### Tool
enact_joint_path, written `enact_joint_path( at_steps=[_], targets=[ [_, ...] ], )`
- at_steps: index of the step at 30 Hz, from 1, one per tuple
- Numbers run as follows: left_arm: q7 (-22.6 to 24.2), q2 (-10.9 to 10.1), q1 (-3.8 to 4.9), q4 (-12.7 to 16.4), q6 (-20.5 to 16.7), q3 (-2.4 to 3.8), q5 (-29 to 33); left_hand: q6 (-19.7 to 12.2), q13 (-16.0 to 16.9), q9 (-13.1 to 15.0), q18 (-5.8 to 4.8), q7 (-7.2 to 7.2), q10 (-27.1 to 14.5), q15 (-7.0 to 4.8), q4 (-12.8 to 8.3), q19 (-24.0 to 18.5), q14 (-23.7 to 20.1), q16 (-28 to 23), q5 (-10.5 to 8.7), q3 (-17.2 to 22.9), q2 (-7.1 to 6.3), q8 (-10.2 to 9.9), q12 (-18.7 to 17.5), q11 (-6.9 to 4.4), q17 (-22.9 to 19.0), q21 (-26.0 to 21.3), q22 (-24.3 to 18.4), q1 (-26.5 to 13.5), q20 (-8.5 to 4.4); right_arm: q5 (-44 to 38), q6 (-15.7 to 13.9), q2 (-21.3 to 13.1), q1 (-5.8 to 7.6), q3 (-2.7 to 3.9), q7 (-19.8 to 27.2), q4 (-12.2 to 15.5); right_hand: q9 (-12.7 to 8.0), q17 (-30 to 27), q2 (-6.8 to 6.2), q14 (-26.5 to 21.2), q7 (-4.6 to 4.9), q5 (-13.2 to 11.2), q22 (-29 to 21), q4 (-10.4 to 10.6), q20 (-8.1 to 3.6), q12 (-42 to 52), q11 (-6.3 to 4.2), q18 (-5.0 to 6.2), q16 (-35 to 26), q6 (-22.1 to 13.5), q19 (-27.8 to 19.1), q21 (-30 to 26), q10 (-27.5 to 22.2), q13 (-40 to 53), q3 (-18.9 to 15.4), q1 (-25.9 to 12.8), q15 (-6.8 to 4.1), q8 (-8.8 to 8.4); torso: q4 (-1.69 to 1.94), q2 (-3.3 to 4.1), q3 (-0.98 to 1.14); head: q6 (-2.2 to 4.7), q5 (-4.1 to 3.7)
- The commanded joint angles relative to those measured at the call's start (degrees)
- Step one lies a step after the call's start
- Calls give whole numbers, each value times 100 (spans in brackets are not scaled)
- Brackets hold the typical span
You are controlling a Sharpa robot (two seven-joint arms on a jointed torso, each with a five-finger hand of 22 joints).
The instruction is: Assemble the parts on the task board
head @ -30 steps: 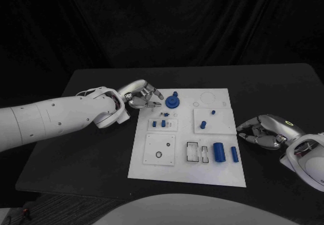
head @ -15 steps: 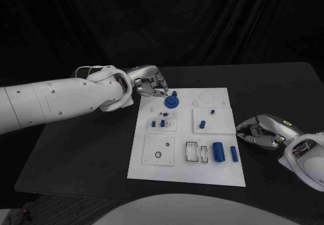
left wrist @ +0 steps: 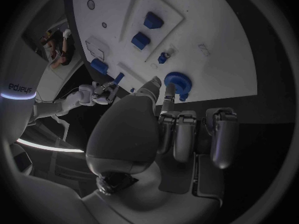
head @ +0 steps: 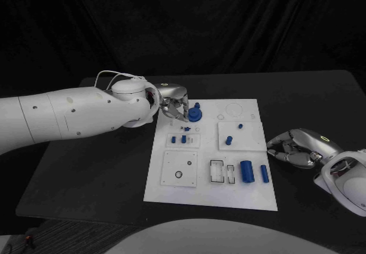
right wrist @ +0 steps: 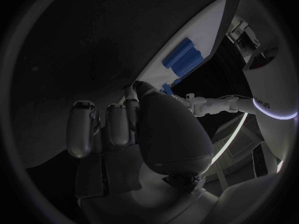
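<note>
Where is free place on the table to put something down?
Bare black table lies beside the task board, below the left hand. Crowded: the gap between the board's other edge and the right hand.

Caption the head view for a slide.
Left hand reaches the blue gear on the task board; right hand hovers beside it.

The left hand is being held over the far left corner of the board, fingers pointing down beside a blue gear. The right hand, fingers curled, is being held above the table beside the board's right edge.
</note>
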Motion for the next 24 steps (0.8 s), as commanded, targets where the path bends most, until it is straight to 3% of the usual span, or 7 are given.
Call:
enact_joint_path(
  at_steps=[1, 5, 9, 11, 14, 17, 24],
  targets=[
    [-301, 24, 17, 44, 336, 5, -500, -28, 1509, 47, -70, 0, 600, -44, 7, 345, 615, 15, -53, -40, 6, 22, 20, -35, 1507, 9, 1377, -59, -46, -13, -240, -53, -11, 0, -24, 89, -13, -2, -7, 186, -13, -92, 1161, 60, 36, 67, -82, 40, -16, -55, 150, 15, 136, -2306, -10, -124, -27, -40, -2, -11, 12, 1, 15],
    [-287, 59, 13, 54, 403, 5, -539, -48, 1509, 96, -66, 2, 600, -43, 28, 332, 615, 15, -112, -58, 18, 26, 20, -32, 1507, -10, 1371, -107, -50, -100, -443, -162, 27, 0, -53, 217, -21, 65, -27, 204, -26, -273, 1178, 120, 30, 289, -95, 27, 26, -87, 178, 75, 242, -2104, -69, -206, -38, -65, 2, -10, 10, 1, 22],
    [-269, 91, 5, 61, 478, 5, -556, -34, 1509, 121, -62, -5, 600, -43, 33, 323, 615, 15, -128, -59, 31, 40, 20, -35, 1507, -23, 1366, -120, -51, -189, -619, -305, 203, 1, -97, 377, -41, 176, -87, 229, -56, -650, 1206, 186, 12, 592, -111, 8, 101, -170, 220, 170, 374, -1828, -200, -325, -55, -118, -2, -16, 11, 1, 25],
    [-264, 101, 0, 64, 512, 5, -559, -33, 1509, 123, -61, -6, 600, -43, 33, 321, 615, 15, -129, -60, 32, 41, 20, -36, 1507, -25, 1365, -120, -51, -215, -666, -355, 296, 1, -111, 434, -46, 200, -96, 234, -61, -708, 1213, 197, 11, 632, -114, 2, 117, -188, 229, 195, 389, -1790, -227, -349, -55, -128, -14, -22, 9, 1, 34],
    [-253, 130, -8, 51, 577, 5, -563, -46, 1509, 140, -59, -8, 600, -44, 31, 313, 615, 15, -116, -55, 45, 38, 20, -38, 1507, -35, 1362, -120, -52, -250, -724, -427, 435, 0, -134, 518, -48, 216, -97, 237, -65, -743, 1214, 204, 9, 670, -113, 2, 128, -199, 231, 198, 402, -1753, -243, -365, -59, -134, -9, -22, 4, 1, 12],
    [-214, 194, -26, 11, 628, 4, -565, -144, 1509, 184, -51, 13, 600, -38, -5, 290, 615, 15, 14, -30, 70, -17, 20, -25, 1507, -67, 1351, -95, -51, -272, -749, -459, 524, 0, -146, 566, -46, 213, -82, 237, -71, -730, 1214, 189, 5, 679, -112, 2, 129, -191, 231, 200, 407, -1747, -236, -343, -64, -129, 7, -17, 3, 1, -5],
    [-114, 270, -84, -3, 674, 4, -567, -284, 1509, 170, -48, 68, 600, 13, -78, 275, 615, 15, 205, 31, 91, -158, 20, 38, 1507, -88, 1346, -39, -12, -285, -724, -440, 574, 0, -146, 562, -44, 224, -62, 236, -67, -647, 1215, 138, -2, 673, -115, 1, 139, -184, 232, 202, 404, -1752, -219, -272, -70, -125, 3, -10, -1, 1, 18]
  ],
)
